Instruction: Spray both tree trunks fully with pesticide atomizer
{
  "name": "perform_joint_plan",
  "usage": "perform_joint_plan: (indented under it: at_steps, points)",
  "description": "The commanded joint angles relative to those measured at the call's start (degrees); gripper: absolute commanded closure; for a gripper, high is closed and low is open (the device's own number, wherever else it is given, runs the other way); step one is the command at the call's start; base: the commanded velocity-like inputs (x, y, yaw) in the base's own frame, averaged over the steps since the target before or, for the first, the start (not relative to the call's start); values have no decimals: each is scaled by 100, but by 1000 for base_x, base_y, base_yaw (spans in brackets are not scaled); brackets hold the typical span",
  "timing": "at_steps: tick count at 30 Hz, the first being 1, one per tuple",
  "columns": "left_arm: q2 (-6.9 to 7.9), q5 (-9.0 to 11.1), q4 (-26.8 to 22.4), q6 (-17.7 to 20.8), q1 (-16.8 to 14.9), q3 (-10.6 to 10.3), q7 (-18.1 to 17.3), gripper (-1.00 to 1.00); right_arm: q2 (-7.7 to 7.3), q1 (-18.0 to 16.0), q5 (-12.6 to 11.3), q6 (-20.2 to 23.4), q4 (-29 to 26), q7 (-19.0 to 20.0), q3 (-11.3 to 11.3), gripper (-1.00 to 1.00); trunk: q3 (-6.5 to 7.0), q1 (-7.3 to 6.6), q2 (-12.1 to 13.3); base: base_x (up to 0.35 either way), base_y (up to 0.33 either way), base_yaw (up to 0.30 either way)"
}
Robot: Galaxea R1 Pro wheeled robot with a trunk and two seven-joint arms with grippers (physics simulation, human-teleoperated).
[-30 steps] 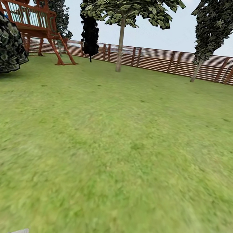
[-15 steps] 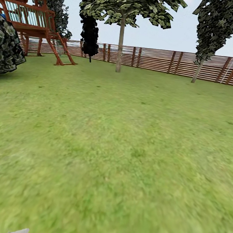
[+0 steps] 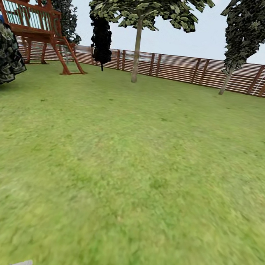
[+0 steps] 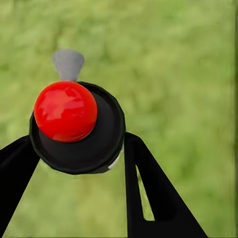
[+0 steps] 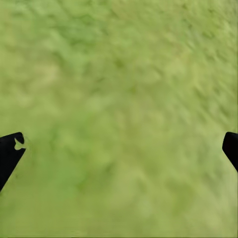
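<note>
Nearest, the left pincer [image 4: 74, 163] is clamped on the pesticide atomizer [image 4: 77, 129]: its black fingers [image 4: 153, 198] press either side of the round black body, with the red knob [image 4: 65, 111] on top and a small grey nozzle [image 4: 68, 63] beyond it, all held above the grass. The right pincer [image 5: 119, 148] hangs with its fingertips [image 5: 10, 148] well apart and nothing between them, just lawn below. In the head view, two pale slivers of the robot's arms sit at the near edge.

Beyond stretches the open lawn [image 3: 136, 170]. At the far side, just before the slatted wooden fence [image 3: 186, 68], stands a tree with a slim pale trunk [image 3: 137, 52] near the middle, and a second, leaning trunk [image 3: 225, 84] far right. A wooden play tower [image 3: 34, 21] and a dark shrub [image 3: 5, 56] lie far left.

The pickup looks done, and this seems to be the transit stage. The next move calls for driving across the lawn to the middle trunk and aiming the nozzle at it from close range.
</note>
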Motion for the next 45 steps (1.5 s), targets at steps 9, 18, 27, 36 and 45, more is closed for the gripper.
perform_joint_plan:
  at_steps: [9,18,27,36,45]
  points:
    - [1,-18,3,-17,-3,40,-4,100,1,-3,61,-7,3,-32,-38,-100,-5,3,-2,340,0,0]
    - [4,-18,3,-17,-3,41,-4,100,1,-4,61,-7,3,-32,-38,-100,-5,3,-2,340,0,0]
    - [4,-18,3,-17,-3,43,-4,100,1,-2,61,-7,3,-32,-38,-100,-5,3,-2,340,0,0]
    - [4,-18,3,-17,-3,43,-4,100,1,-4,61,-7,3,-32,-38,-100,-5,3,-2,340,0,0]
    - [0,-18,3,-17,-3,42,-4,100,1,-3,61,-7,3,-32,-38,-100,-5,3,-2,340,0,0]
